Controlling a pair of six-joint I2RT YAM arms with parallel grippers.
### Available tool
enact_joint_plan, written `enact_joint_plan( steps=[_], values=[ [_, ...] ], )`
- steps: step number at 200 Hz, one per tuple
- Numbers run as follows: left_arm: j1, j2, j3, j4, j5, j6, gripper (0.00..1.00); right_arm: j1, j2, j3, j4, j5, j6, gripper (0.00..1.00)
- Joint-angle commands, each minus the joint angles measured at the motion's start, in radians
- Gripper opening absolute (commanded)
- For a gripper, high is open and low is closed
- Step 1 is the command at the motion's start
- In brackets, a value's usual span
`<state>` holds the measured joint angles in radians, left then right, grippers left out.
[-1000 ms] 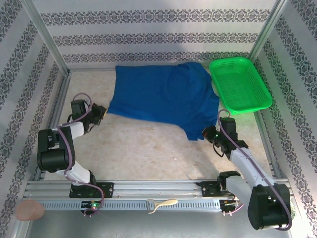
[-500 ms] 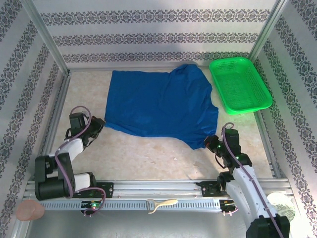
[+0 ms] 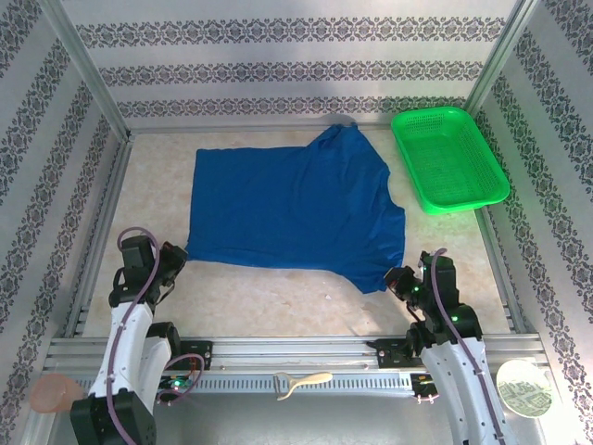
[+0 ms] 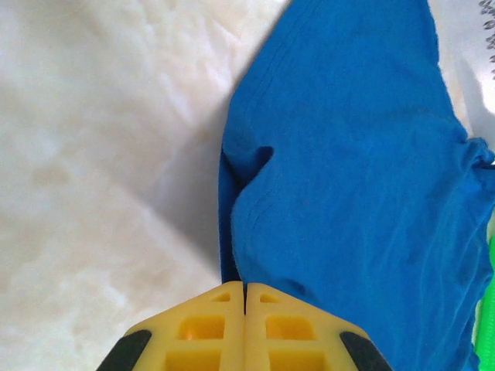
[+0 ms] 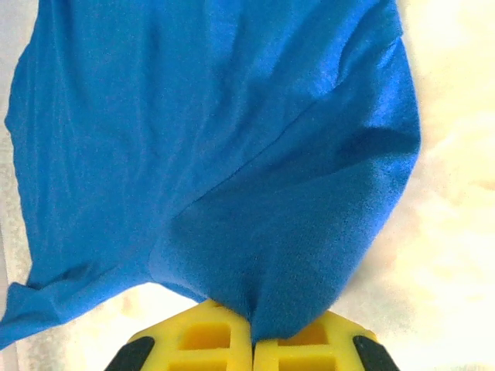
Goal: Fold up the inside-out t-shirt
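The inside-out t-shirt, royal blue and plain, lies spread across the middle of the table, stretched toward the near side. My left gripper is shut on its near left corner; in the left wrist view the yellow fingers meet on the blue cloth. My right gripper is shut on the near right corner, and in the right wrist view the cloth runs down between the yellow fingers. The collar tag is hidden.
A green mesh basket stands at the back right, close to the shirt's sleeve. Patterned walls and metal frame posts enclose the table. A metal rail runs along the near edge, between the arm bases.
Both grippers have pulled back toward the near edge with the shirt's corners in them. The shirt has slid toward me and spread flatter, away from the basket.
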<state>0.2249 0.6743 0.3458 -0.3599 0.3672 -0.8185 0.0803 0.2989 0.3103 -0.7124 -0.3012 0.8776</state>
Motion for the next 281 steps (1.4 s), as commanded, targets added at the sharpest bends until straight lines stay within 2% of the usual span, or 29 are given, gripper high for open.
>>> enact_joint_plan(
  steps=[1,23,44,113,169,281],
  values=[
    [0.017,-0.029,-0.011,-0.143,-0.036,0.023,0.00,0.013,-0.009,0.062,-0.083,-0.021,0.024,0.00],
    [0.016,-0.056,-0.014,-0.144,-0.041,0.007,0.00,0.014,-0.006,0.097,-0.103,-0.018,0.022,0.00],
    [0.017,-0.019,-0.008,-0.082,-0.039,-0.002,0.00,0.014,0.034,0.105,-0.056,-0.017,0.026,0.00],
    [0.021,0.445,0.210,0.117,0.054,0.116,0.00,0.015,0.360,0.175,0.235,-0.006,-0.007,0.00],
    [0.024,0.721,0.353,0.198,0.084,0.149,0.00,0.012,0.605,0.266,0.396,0.013,-0.031,0.00],
    [0.024,1.074,0.661,0.228,0.139,0.135,0.00,-0.027,0.980,0.468,0.542,0.045,-0.030,0.00]
  ],
)
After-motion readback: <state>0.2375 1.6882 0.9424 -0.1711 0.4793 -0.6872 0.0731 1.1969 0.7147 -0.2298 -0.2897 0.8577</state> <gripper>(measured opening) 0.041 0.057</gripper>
